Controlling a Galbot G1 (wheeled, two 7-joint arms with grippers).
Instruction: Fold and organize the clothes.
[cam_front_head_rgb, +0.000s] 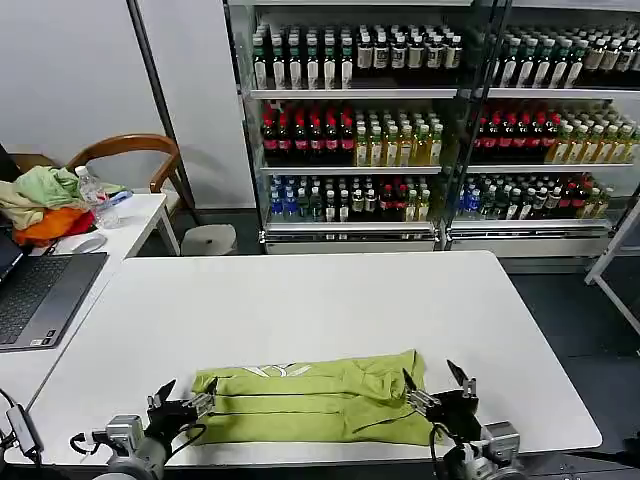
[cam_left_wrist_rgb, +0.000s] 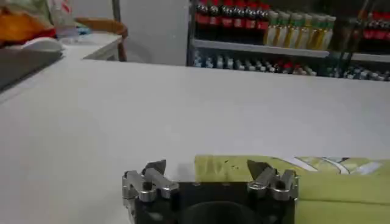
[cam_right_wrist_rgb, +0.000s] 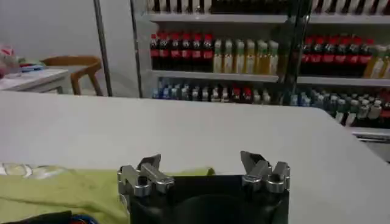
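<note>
This looks like a shop mock-up in a lab or office. Glass-fronted drink shelves packed with rows of bottles stand behind a plain white tabletop. Left of that tabletop, a side desk carries an open laptop, beside a wooden chair.

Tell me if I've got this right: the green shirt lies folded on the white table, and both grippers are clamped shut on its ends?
Not quite. The head view shows the left gripper and right gripper open, one at each end of the shirt, gripping nothing. The shirt does lie folded on the table.
</note>
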